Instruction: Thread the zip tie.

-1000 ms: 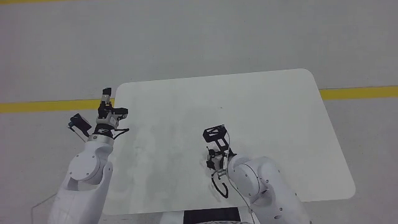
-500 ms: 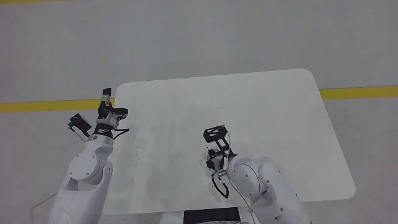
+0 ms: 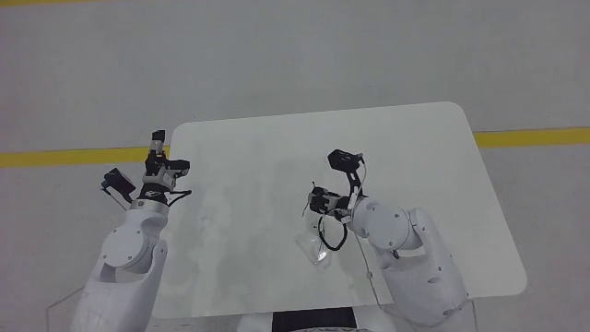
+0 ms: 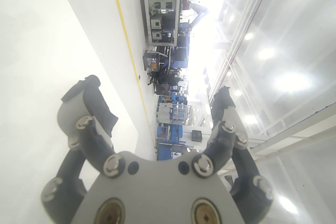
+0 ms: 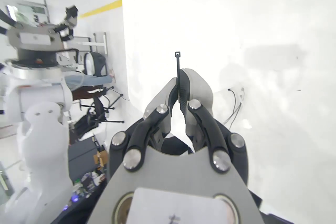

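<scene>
A thin black zip tie (image 5: 177,62) stands up between the fingers of my right gripper (image 5: 179,78), which is shut on its strap; its small square head pokes out past the fingertips. In the top view that right gripper (image 3: 318,205) hovers over the middle front of the white table (image 3: 415,148). Just below it lies a clear plastic bag (image 3: 317,247) holding more black ties, also seen as the bag (image 5: 237,100) on the table. My left gripper (image 4: 156,88) is open and holds nothing. In the top view the left gripper (image 3: 158,144) sits off the table's left edge.
The rounded left edge of the table (image 4: 39,25) runs close beside the left gripper. A yellow floor line (image 3: 55,157) passes behind the table. The table's far and right parts are bare white surface.
My right arm has swung up and away from the table's front edge, lifting off the bag with a zip tie in its fingers. The bag now lies uncovered. The left arm has kept still.
</scene>
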